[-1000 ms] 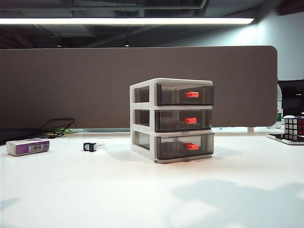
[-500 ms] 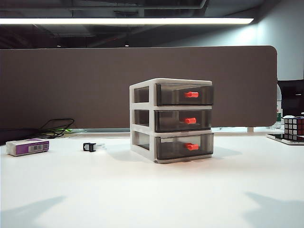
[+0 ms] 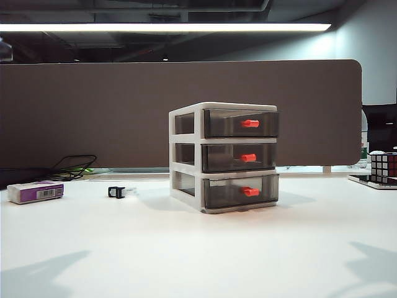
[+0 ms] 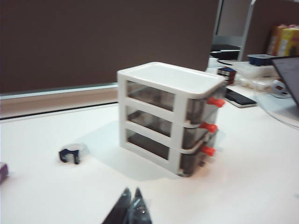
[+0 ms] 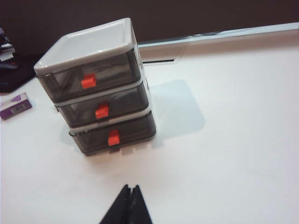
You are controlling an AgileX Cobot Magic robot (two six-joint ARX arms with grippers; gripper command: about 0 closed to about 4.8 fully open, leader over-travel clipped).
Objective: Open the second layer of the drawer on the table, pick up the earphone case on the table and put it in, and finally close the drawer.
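The drawer [image 3: 224, 157] is standing in the middle of the table [image 3: 186, 248]. It is a small white plastic frame with three smoky grey see-through boxes stacked inside. All three are sitting pushed in. The second layer of the drawer [image 3: 239, 158] is the middle one, and its little red-orange handle [image 3: 249, 158] is sticking out at the front.

The whole thing is probably light, so it may be sliding along when someone pulls. The plastic is looking smooth and hard. The best place to hold is that small handle, pinching it from both sides.

The earphone case is showing on the table, left of the drawer, and something pale is looking faintly through the middle box; I cannot tell what.

The left gripper [image 4: 130, 210] is hanging near the front left of the table with its dark tips pressed together, holding nothing. The right gripper [image 5: 129, 207] is hanging near the front right, tips together too, also holding nothing.
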